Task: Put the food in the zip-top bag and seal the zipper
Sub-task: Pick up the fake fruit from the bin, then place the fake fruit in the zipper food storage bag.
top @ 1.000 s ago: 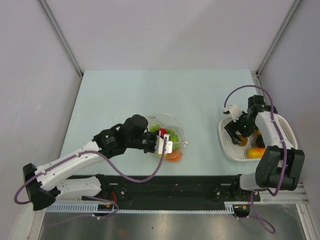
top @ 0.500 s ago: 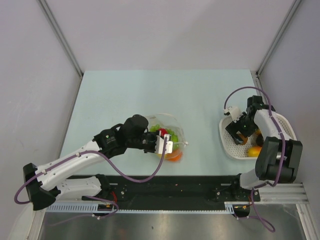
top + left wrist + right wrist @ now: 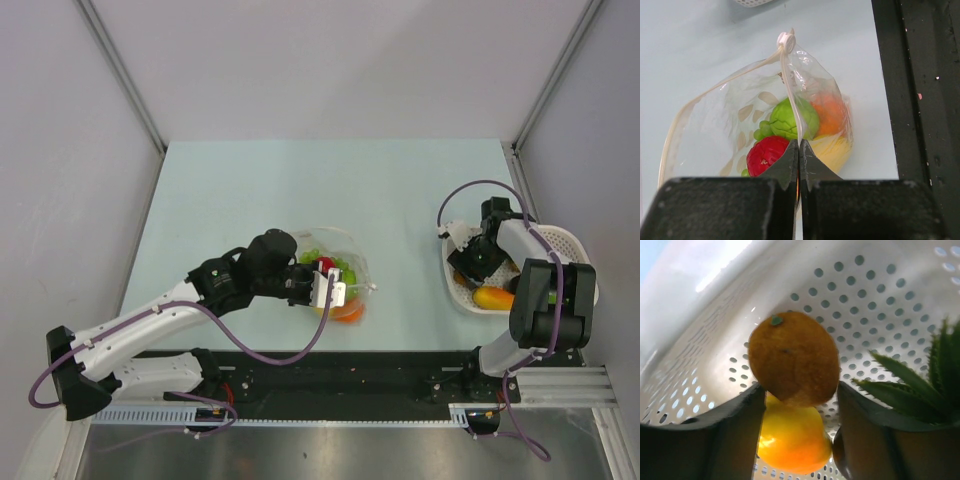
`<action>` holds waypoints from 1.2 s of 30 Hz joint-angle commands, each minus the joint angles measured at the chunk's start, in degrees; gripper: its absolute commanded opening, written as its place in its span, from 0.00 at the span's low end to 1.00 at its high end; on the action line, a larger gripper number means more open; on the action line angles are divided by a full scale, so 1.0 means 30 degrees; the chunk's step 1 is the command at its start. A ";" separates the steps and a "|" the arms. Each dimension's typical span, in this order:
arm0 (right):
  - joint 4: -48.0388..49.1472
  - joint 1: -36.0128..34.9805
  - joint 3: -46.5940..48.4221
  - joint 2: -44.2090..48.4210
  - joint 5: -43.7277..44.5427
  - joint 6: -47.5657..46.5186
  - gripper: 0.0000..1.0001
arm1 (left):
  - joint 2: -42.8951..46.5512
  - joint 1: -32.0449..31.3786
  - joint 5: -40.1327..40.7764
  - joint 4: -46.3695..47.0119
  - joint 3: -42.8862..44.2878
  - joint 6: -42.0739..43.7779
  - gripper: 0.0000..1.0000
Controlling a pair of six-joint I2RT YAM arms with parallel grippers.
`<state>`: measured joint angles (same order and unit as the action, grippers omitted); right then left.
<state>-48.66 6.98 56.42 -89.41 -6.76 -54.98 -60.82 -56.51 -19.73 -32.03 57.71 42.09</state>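
Note:
My left gripper [image 3: 333,292] is shut on the zipper [image 3: 790,85] of the clear zip-top bag [image 3: 345,268], pinching the strip between its jaws [image 3: 799,146]. The bag's mouth gapes to the left of the strip. Inside lie a red piece [image 3: 765,154], green grapes [image 3: 787,119], an orange [image 3: 827,112] and a yellow piece [image 3: 832,152]. My right gripper [image 3: 468,265] is down in the white basket [image 3: 578,255]. Its jaws [image 3: 801,390] touch both sides of a brown piece [image 3: 792,357]. A yellow mango [image 3: 792,440] lies just beneath it, also seen from the top view [image 3: 495,298].
Green spiky leaves [image 3: 920,385] of another piece lie in the basket right of my right fingers. The basket wall [image 3: 700,340] rises close on the left. The black base rail [image 3: 350,370] runs along the table's near edge, just below the bag.
My right gripper has moved left and lower inside the basket. The left arm and the bag have not moved.

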 commanded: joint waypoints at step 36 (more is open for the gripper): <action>-0.2558 -1.4220 1.1485 0.2705 -1.1223 0.8777 0.46 | 0.0263 0.0175 -0.0398 0.1244 0.0362 -0.1107 0.00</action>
<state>-58.72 -32.99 91.46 -79.77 -42.70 -30.09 -60.86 -56.23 -19.79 -30.87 57.69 40.49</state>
